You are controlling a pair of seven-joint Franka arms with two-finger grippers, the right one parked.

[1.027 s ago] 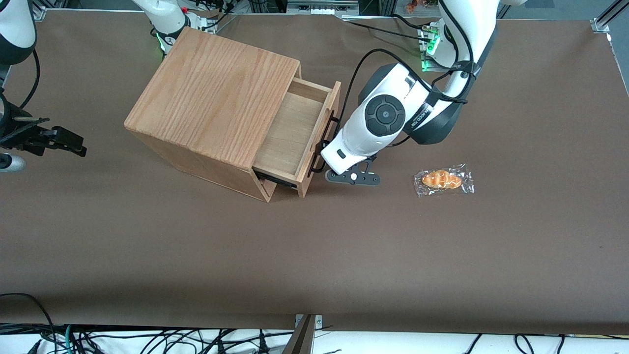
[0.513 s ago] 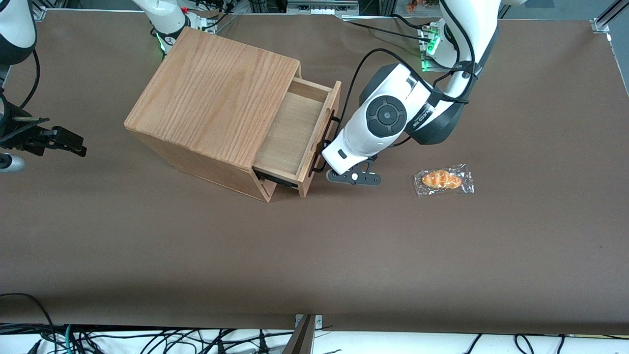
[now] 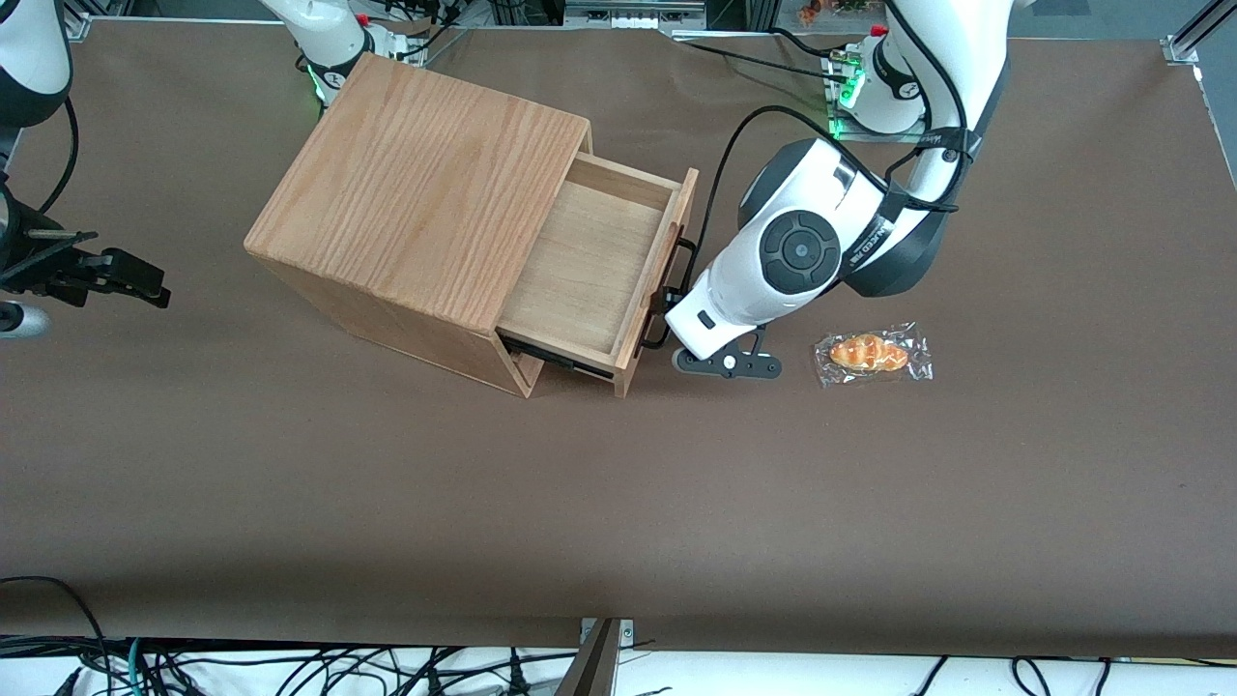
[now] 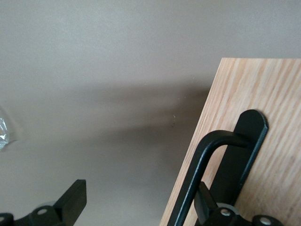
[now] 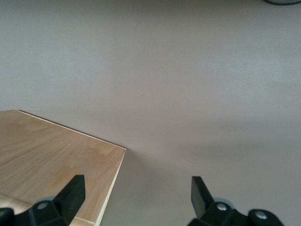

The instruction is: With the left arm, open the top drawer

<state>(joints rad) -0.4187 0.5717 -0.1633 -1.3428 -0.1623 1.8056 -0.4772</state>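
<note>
I see the top drawer (image 3: 591, 266) pulled partway out of the oak-grain cabinet (image 3: 420, 188), which stands on the brown bench (image 3: 618, 503) toward the parked arm's end. The drawer's open end points toward the working arm's end of the bench, and its front panel runs diagonally, one end nearer the front camera than the other. The long axis of the black bar handle (image 3: 670, 295) follows that panel. The pale plywood floor inside is exposed and bare where visible; its inner part is hidden under the cabinet top. The left arm (image 3: 797, 256) leans down in front of the drawer, and its white shell covers most of the gripper (image 4: 141, 207) in the front view. In the wrist view the gripper stands released: one finger lies against the handle, the other well apart over bare bench, and both fingers are cut off at the frame edge. A wrapped bread roll (image 3: 872, 354) lies on the bench near the arm.
</note>
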